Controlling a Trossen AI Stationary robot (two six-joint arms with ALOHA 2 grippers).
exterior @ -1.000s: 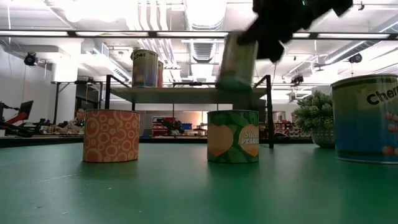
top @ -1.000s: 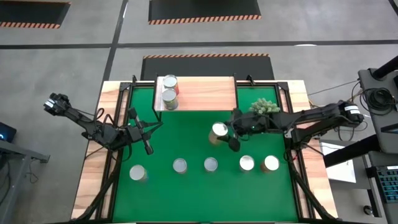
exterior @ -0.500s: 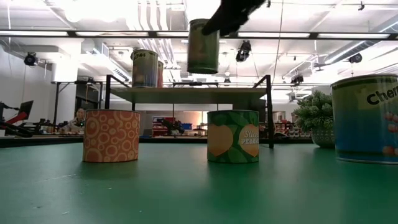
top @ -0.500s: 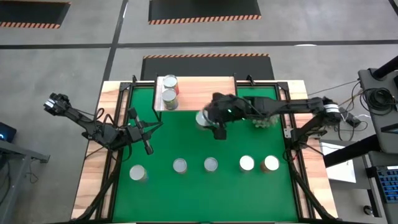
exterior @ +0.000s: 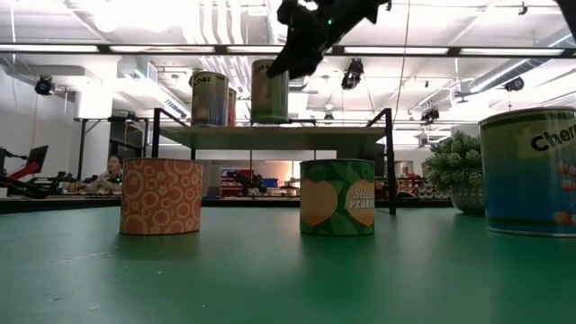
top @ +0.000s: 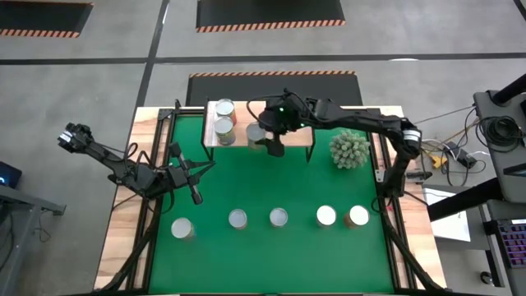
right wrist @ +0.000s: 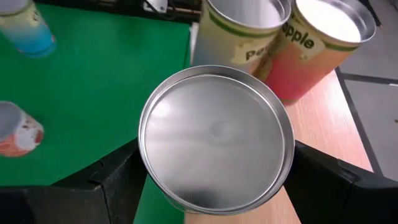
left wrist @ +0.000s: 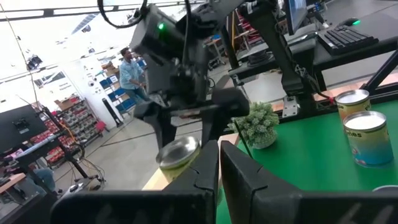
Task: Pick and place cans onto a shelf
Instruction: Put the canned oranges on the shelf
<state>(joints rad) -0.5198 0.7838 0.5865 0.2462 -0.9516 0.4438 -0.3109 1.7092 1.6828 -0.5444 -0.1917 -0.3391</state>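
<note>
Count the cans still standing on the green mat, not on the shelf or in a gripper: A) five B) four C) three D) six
A: the high view shows a row of five cans on the green mat, two more on the shelf, and one held over the shelf by the right gripper.

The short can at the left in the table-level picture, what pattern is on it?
Orange, with pale ring circles all over the can; the low view shows it best.

Bright, even light fell from ceiling strips [exterior: 297,49] overhead, glaring white in the low view. Shadows lay soft on the green mat [top: 271,185]. The nearest can [exterior: 531,171] was cropped.
</note>
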